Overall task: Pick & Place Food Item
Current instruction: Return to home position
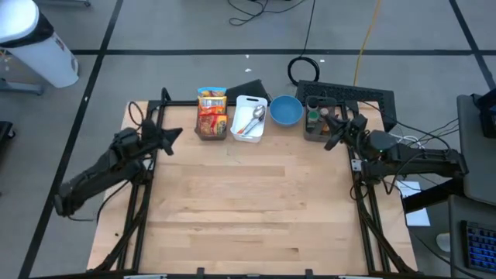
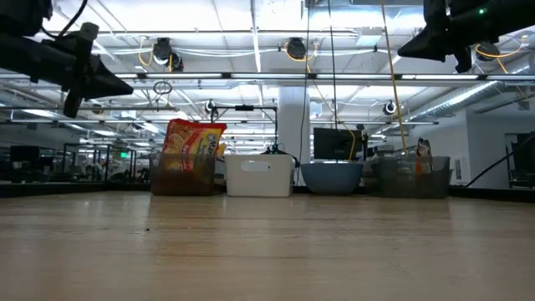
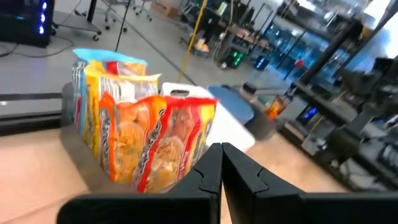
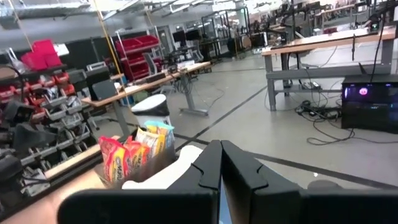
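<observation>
While both arms hang off to the sides of the wooden table (image 1: 256, 205), we find the left gripper (image 1: 173, 135) at the left-centre of the high view, over the table's left edge. The right gripper (image 1: 335, 132) sits right of centre, over the right edge. In the low view they show in the upper corners, the left gripper (image 2: 117, 84) at upper left and the right gripper (image 2: 410, 46) at upper right, both well above the tabletop.

In the left wrist view, the left gripper's (image 3: 219, 148) two dark fingers (image 3: 208, 167) press together along their length, and we see nothing between them. The right wrist view shows the same for the right gripper (image 4: 221, 144): its fingers (image 4: 208, 165) meet tip to tip and hold nothing.

A row of containers stands at the top-centre of the high view, along the table's far edge. The noodle packs (image 1: 211, 108) stand upright in the left black bin (image 1: 211, 138), the leftmost container. Their red, orange and yellow wrappers rise above its rim in the low view (image 2: 194, 142). Just beside it on the right is the white bin (image 1: 240, 101), with a spoon (image 1: 256, 118) lying inside. Next comes the blue bowl (image 1: 285, 111), then the right black bin (image 1: 315, 136), close by the right gripper. It holds several small bottles.
</observation>
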Motion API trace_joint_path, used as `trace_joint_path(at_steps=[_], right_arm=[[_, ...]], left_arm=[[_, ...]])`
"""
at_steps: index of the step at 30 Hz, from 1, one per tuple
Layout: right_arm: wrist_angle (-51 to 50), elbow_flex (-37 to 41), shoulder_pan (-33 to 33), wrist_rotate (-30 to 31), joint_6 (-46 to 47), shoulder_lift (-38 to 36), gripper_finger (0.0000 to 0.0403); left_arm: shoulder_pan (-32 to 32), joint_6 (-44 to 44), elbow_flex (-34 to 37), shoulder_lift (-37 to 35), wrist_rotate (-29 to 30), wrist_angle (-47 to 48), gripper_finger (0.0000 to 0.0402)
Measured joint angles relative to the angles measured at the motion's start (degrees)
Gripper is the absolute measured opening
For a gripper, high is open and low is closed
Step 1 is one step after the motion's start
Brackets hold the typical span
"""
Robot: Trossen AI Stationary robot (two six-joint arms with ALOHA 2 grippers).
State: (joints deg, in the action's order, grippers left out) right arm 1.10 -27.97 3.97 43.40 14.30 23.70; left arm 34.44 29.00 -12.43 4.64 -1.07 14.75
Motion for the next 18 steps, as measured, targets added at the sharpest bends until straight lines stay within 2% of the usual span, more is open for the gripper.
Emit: trace_joint_path(at_steps=[8,11,18], right_arm=[[-7.3,0.2,0.0,-0.2,5.5,1.9,0.0000],[-6.1,3.0,-0.4,-0.1,7.7,1.9,0.0000],[0.4,11.8,-5.2,-2.1,9.9,0.1,0.0000]], left_arm=[[-15.0,-0.8,0.0,7.2,15.7,-0.2,0.0011],[-19.8,-0.4,0.0,9.4,20.9,-0.1,0.0016],[-26.7,-0.3,0.0,10.9,26.8,-1.7,0.0004]])
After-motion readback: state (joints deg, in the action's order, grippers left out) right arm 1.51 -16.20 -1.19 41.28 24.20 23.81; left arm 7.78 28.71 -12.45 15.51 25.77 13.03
